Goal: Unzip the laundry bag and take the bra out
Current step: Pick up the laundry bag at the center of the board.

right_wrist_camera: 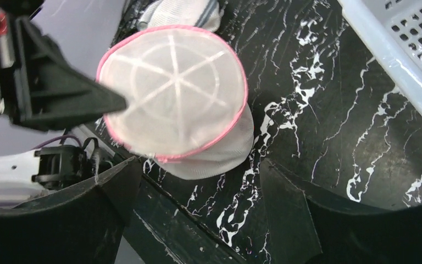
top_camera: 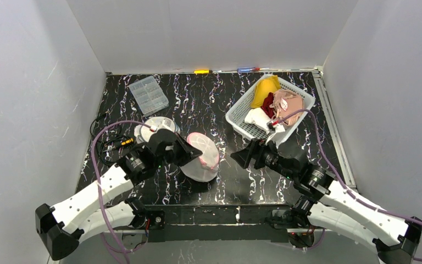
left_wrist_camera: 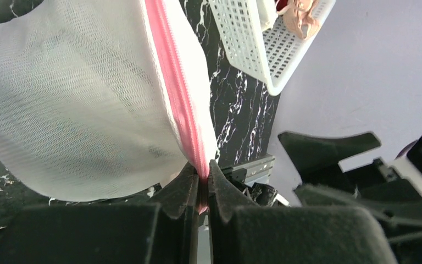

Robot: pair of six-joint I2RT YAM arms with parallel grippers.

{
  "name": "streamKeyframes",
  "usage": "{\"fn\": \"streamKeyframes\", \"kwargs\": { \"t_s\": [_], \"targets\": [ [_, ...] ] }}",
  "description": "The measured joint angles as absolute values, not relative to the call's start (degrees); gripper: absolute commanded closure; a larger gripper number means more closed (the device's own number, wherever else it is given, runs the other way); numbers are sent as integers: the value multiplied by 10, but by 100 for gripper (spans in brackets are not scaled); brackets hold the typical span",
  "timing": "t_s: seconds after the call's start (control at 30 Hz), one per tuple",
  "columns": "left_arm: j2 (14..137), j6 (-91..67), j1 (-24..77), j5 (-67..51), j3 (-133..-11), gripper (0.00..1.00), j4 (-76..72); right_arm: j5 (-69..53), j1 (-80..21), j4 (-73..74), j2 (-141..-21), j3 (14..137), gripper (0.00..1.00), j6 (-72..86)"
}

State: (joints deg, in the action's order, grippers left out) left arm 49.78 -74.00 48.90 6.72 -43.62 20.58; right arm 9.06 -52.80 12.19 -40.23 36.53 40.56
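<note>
contents of laundry bag (left_wrist_camera: 77, 110) hidden behind mesh, zipper (left_wrist_camera: 178, 93) end lost inside left claw (left_wrist_camera: 203, 169), basket (right_wrist_camera: 395, 58) cut off by edge

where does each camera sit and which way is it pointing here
Top external: above and behind the arms, looking down on the table; both arms show, left tool at the laundry bag, right tool open, apart from it.
Left wrist: on the left arm, looking along its shut fingers, which pinch the bag's pink zipper, towards the basket.
Right wrist: on the right arm, looking past its open fingers at the bag.
Shared: both wrist views show the bag and the other arm's tool.
</note>
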Motion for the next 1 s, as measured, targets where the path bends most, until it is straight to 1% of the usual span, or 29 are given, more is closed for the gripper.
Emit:
{"fn": "streamKeyframes", "kwargs": {
  "t_s": [0.1, 0.2, 0.43, 0.73, 1.0],
  "targets": [
    [529, -729, 455, 24, -479, 100, 233, 71, -528, 82, -349, 324, 13, 396],
    [536, -723, 449, 1, -500, 100, 249, 39, -528, 41, -331, 297, 15, 399],
    [531, -730, 449, -7, -536, 100, 269, -46, -528, -83, -395, 281, 20, 444],
    [504, -780, 449, 35, -536, 100, 272, -110, -528, -200, -453, 277, 29, 488],
    [497, -807, 448, 55, -536, 100, 264, -122, -530, -237, -484, 258, 29, 507]
  ]
}}
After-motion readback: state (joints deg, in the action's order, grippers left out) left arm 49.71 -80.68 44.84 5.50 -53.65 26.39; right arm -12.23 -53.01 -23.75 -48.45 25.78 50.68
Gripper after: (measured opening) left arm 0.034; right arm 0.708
